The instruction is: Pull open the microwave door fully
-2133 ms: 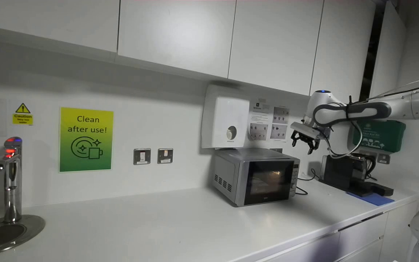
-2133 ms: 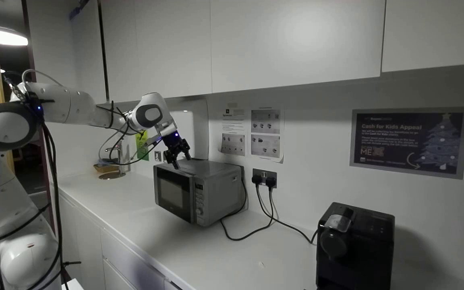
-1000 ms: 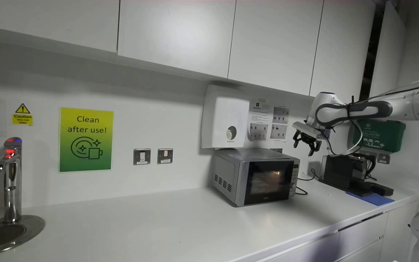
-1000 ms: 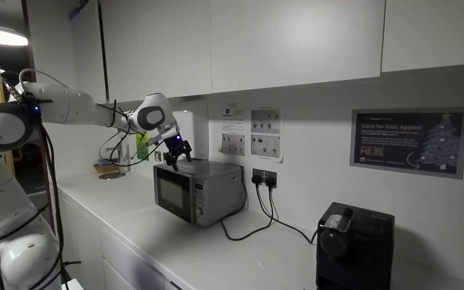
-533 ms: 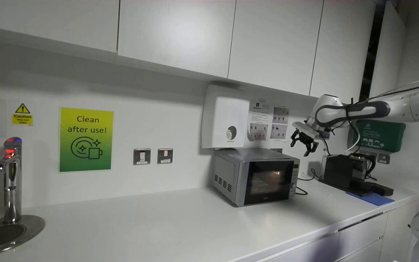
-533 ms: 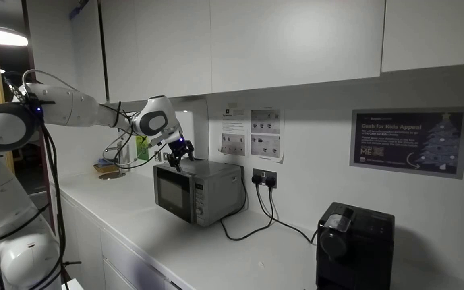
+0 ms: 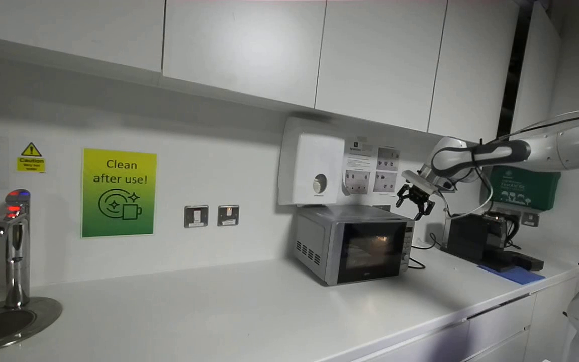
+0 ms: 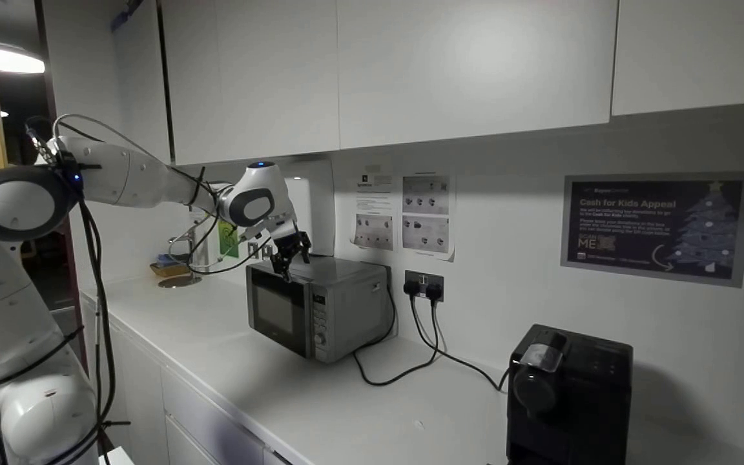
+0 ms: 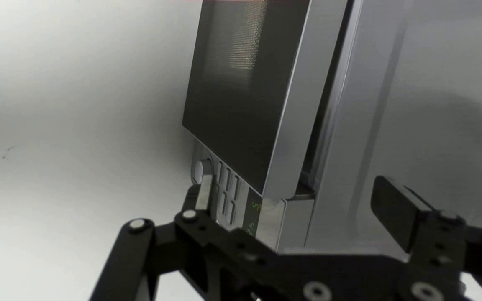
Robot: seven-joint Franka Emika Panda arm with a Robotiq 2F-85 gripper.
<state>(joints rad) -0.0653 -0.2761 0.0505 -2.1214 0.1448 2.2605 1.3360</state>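
Microwave door (image 9: 247,108) is still shut on the front of the microwave (image 8: 346,303), which stands on the white table (image 7: 209,311) by the far wall, left of the coffee machine (image 7: 463,241); in the wrist view a dark seam runs along the top between door and body, and in an exterior view orange light glows behind the window (image 7: 372,251); the first part, freeing the latch, is still to do; the whole swing is left, from shut round to the left until the door is fully open.

Spread wide, with nothing between its fingers, the claw (image 7: 408,210) hangs by the upper right end of the front; in the wrist view one finger (image 9: 203,194) overlaps the control panel (image 9: 227,198) and the other finger (image 9: 393,209) overlaps the top of the body; whether either touches I cannot tell, but neither is seen inside the seam.

Next, as I judge it, a fingertip should free the latch, then draw the door near and to the left.
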